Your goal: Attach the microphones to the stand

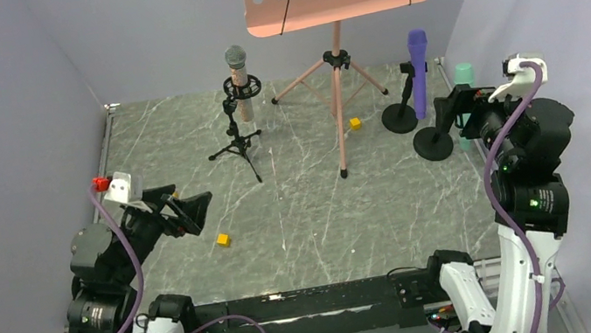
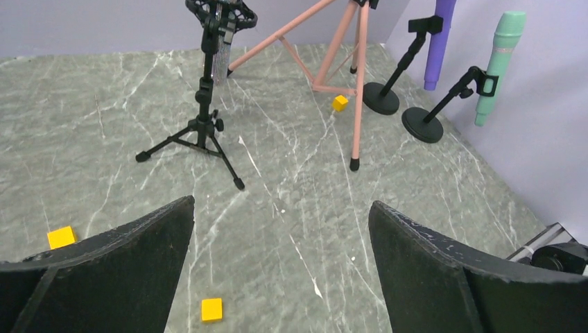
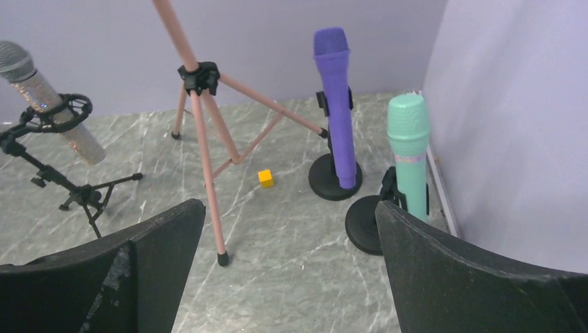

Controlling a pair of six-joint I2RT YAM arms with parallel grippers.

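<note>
The glittery pinkish-brown microphone point(image 1: 240, 82) stands in the ring mount of a black tripod stand point(image 1: 236, 135). The purple microphone point(image 1: 419, 68) is upright in the clip of a round-base stand point(image 1: 400, 118). The mint-green microphone point(image 1: 462, 75) is clipped upright on a second round-base stand point(image 1: 434, 144), partly hidden behind my right gripper point(image 1: 454, 112). That gripper is open and empty just in front of it; the right wrist view shows the green point(image 3: 410, 156) and purple point(image 3: 338, 104) microphones ahead. My left gripper point(image 1: 197, 212) is open and empty at the near left point(image 2: 281, 205).
A pink music stand point(image 1: 338, 80) on a tripod stands between the microphone stands. Small yellow cubes point(image 1: 223, 240) lie on the grey marbled table, one near my left gripper and one by the pink tripod point(image 1: 354, 123). Lilac walls close in on three sides.
</note>
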